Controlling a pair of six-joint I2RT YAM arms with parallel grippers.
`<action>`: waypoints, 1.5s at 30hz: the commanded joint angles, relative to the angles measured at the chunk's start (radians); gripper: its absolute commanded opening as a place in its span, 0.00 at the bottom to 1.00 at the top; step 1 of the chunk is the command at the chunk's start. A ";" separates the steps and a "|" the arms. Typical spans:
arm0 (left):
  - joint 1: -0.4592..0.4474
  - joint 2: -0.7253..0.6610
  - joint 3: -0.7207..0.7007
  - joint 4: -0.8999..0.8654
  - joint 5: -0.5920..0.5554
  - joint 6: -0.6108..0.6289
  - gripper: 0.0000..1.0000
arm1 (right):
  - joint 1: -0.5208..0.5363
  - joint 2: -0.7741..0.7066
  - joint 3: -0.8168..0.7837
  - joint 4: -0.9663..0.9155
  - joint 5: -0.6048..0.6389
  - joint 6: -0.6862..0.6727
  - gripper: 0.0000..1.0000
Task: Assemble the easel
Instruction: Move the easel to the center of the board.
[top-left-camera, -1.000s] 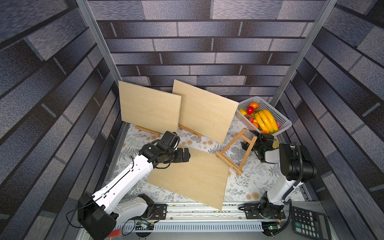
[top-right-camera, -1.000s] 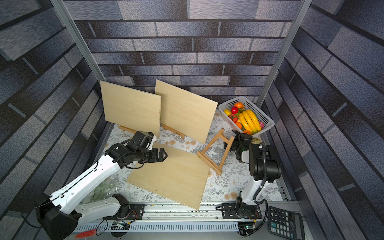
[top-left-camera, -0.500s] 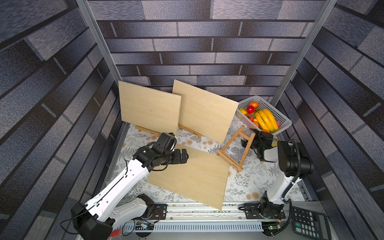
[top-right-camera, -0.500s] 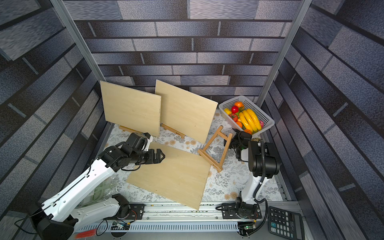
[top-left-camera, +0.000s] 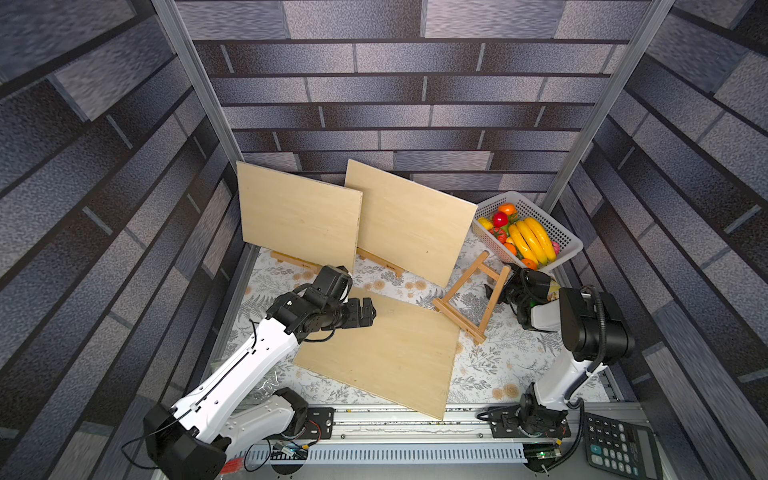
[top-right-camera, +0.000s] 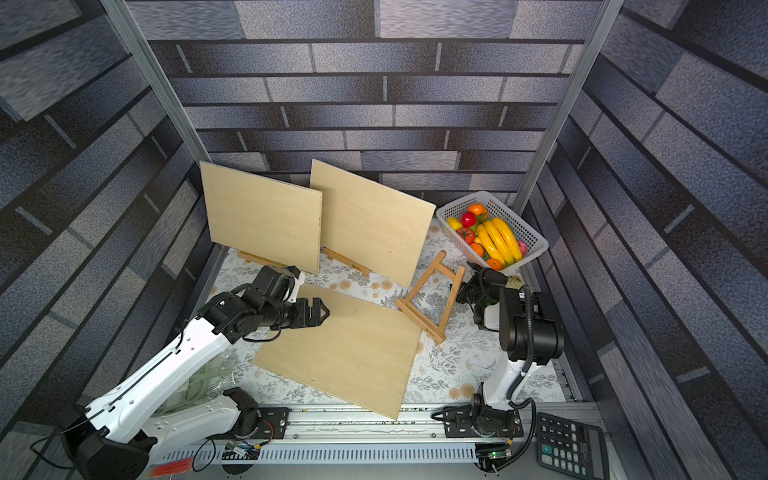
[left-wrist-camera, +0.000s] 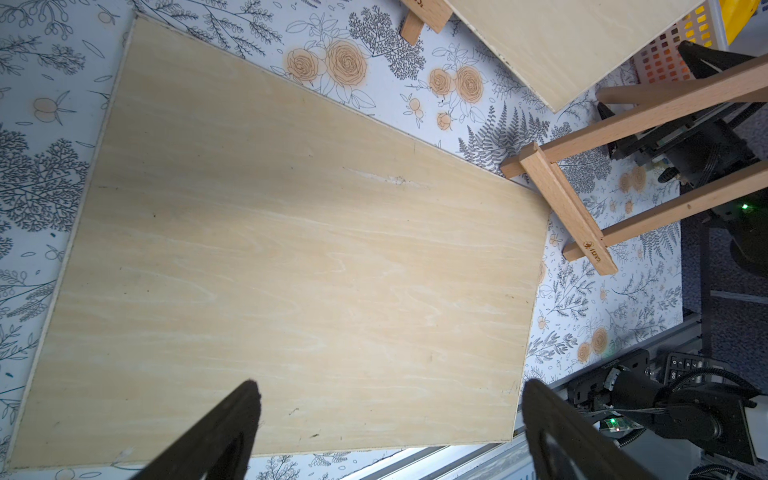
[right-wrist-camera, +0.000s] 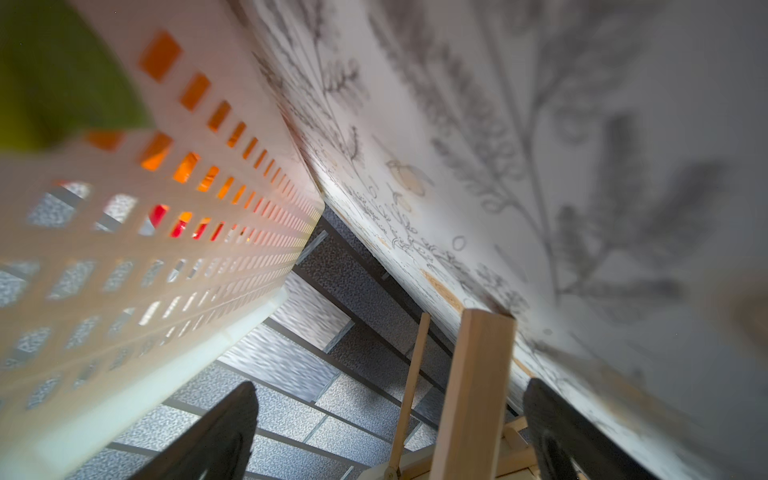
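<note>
Two arms work at a half-built display: the small wooden easel (top-left-camera: 459, 321) leans tilted near the tabletop's (top-left-camera: 498, 361) right edge, just beside the white mesh basket (top-left-camera: 552, 224), while the loose board (top-left-camera: 382, 349) meant for it lies flat in the middle, one corner touching or almost touching the easel's ledge. The right gripper (top-left-camera: 496, 291) stands wide open at the easel's side rail, and the right wrist view shows a wooden bar between its fingers (right-wrist-camera: 224, 432), not yet pinched. The left gripper (top-left-camera: 369, 311), also spread open and empty, hovers over the flat board's far corner. The risks look plain. An off-centre squeeze or a sideways nudge could send the light frame sliding into the basket or against the board (top-left-camera: 411, 224) already propped along the far edge. Lifting the flat board could catch the ledge and tip the easel. The thin sheet offers little to pinch and may slip, and the left arm's wrist sits close to the other standing board (top-left-camera: 299, 216), which a careless swing could topple. The basket, at the far right corner, holds bananas (top-left-camera: 530, 241), a red fruit (top-left-camera: 500, 218), an orange (top-left-camera: 507, 208) and other small produce.
</note>
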 joint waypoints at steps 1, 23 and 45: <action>0.010 0.021 -0.011 0.033 0.021 0.020 1.00 | -0.028 -0.080 -0.041 -0.065 -0.018 -0.050 1.00; 0.164 0.066 -0.031 0.072 0.023 -0.007 1.00 | -0.143 -0.755 0.397 -1.893 -0.016 -1.167 1.00; 0.454 0.164 -0.144 0.053 -0.013 0.095 1.00 | 0.770 -0.939 0.233 -2.056 0.215 -1.002 1.00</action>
